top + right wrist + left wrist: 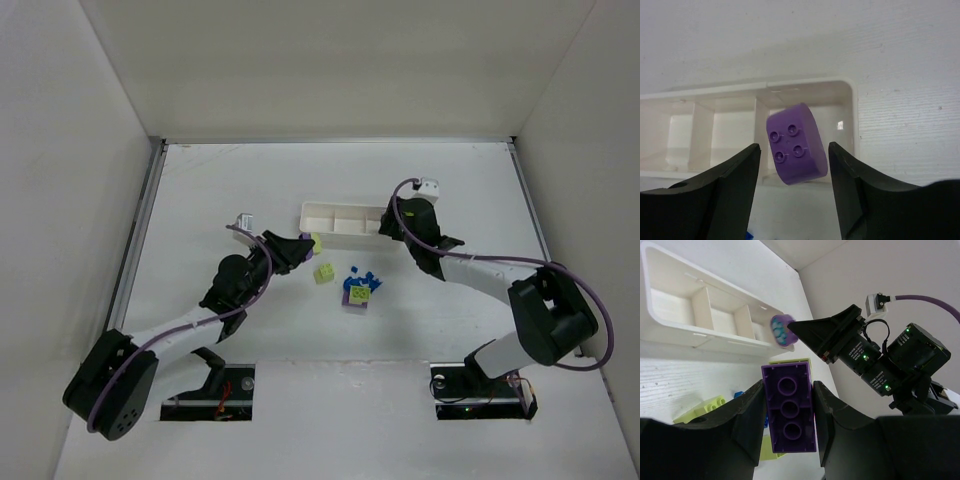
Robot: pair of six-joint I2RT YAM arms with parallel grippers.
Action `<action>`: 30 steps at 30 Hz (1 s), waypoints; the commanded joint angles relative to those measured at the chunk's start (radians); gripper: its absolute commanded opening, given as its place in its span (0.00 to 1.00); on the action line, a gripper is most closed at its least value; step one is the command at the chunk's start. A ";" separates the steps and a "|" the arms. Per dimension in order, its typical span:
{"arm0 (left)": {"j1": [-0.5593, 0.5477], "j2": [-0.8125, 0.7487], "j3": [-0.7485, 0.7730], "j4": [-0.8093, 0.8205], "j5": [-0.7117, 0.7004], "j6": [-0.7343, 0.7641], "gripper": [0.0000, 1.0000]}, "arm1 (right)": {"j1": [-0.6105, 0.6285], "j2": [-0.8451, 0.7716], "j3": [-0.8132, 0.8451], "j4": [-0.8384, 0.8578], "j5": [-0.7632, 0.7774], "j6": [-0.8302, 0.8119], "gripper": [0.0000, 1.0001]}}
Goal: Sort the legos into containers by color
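Purple is the colour between the jaws on both sides. The right gripper (pixel 794 150) hangs over the right end compartment of the white tray (pixel 854 115). Its jaws are parted wider than the rounded purple brick (pixel 796 142) between them. That brick is tilted, with a sliver of gap on each side, so it looks let go rather than held. Whether it has landed I cannot tell.

The left gripper (pixel 787 387) sits just near of the tray's left end, jaws clamped square on the long sides of a long purple brick (pixel 788 410). The loose bricks (pixel 357 285) lie in a small cluster near the tray, green, blue and purple.

To do this step well, I judge the right arm should leave its jaws wide and rise straight up, so neither finger knocks the brick out over the low wall. The left should hold off until that end is free — both arms want the same compartment — then carry its brick low over it before opening
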 commanded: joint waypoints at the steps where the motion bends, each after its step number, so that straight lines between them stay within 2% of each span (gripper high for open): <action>1: -0.015 0.014 0.049 0.083 -0.002 0.004 0.18 | 0.002 -0.026 0.028 0.061 0.020 -0.030 0.69; 3: -0.020 0.028 0.057 0.097 0.001 -0.013 0.18 | 0.008 -0.074 0.014 0.064 -0.001 -0.026 0.74; 6: -0.015 0.041 0.061 0.129 0.013 -0.042 0.18 | 0.025 -0.173 -0.024 0.072 -0.076 0.019 0.72; 9: -0.006 0.051 0.051 0.176 0.013 -0.079 0.19 | 0.061 -0.278 -0.088 0.141 -0.240 0.121 0.69; 12: 0.014 0.072 0.049 0.229 0.033 -0.132 0.19 | 0.098 -0.315 -0.150 0.298 -0.409 0.253 0.70; 15: 0.013 0.094 0.038 0.291 0.036 -0.168 0.19 | 0.135 -0.277 -0.179 0.461 -0.515 0.393 0.78; 19: 0.017 0.112 0.040 0.327 0.041 -0.221 0.19 | 0.173 -0.169 -0.176 0.640 -0.603 0.533 0.81; 30: 0.014 0.098 0.018 0.370 0.029 -0.275 0.19 | 0.181 -0.001 -0.187 0.972 -0.713 0.740 0.64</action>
